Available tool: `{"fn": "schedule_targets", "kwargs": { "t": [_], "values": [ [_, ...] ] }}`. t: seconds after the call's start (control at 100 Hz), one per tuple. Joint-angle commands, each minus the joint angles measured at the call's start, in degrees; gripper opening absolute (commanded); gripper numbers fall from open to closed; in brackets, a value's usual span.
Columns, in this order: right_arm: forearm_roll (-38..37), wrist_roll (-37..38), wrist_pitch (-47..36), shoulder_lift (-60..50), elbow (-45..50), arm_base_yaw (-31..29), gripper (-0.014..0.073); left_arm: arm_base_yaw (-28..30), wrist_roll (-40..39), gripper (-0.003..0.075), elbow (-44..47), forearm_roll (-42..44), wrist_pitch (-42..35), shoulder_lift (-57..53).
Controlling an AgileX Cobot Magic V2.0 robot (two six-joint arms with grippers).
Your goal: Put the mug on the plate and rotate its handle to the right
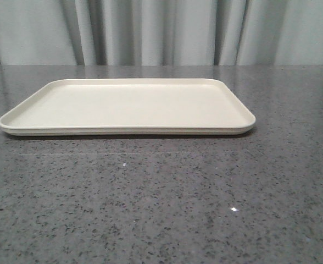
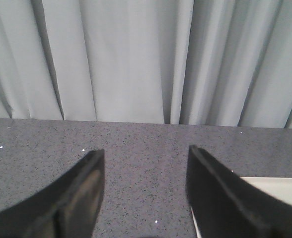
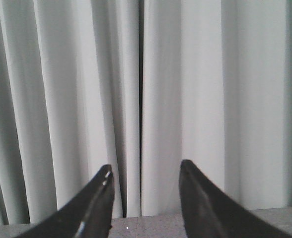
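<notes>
The cream rectangular plate (image 1: 127,106) lies flat on the grey speckled table, across the middle of the front view, with nothing on it. The mug and its handle are out of view in every frame. Neither arm shows in the front view. My left gripper (image 2: 146,154) is open above bare tabletop, with nothing between its black fingers; a corner of the plate (image 2: 277,186) shows beside one finger. My right gripper (image 3: 145,167) is also open and holds nothing, facing the curtain over the table's far edge.
A pale grey curtain (image 1: 161,32) hangs along the back of the table. The grey speckled tabletop (image 1: 161,203) stretches in front of the plate and on both sides of it.
</notes>
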Motion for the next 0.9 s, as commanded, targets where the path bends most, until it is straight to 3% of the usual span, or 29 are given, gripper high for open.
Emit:
{"fn": "schedule_targets", "kwargs": {
  "t": [0.0, 0.56, 0.89],
  "values": [
    [-0.7, -0.3, -6.0, 1.2, -1.9, 0.1, 0.0335, 0.1, 0.0, 0.0447, -3.2, -0.5, -2.1, 0.9],
    [-0.7, -0.3, -8.1, 1.2, -1.9, 0.1, 0.0334, 0.1, 8.0, 0.0442, -7.9, -0.2, 3.3, 1.0],
    [-0.7, -0.3, -8.1, 1.2, -1.9, 0.1, 0.0334, 0.1, 7.9, 0.0441, -15.7, 0.7, 15.9, 6.7]
  ]
}}
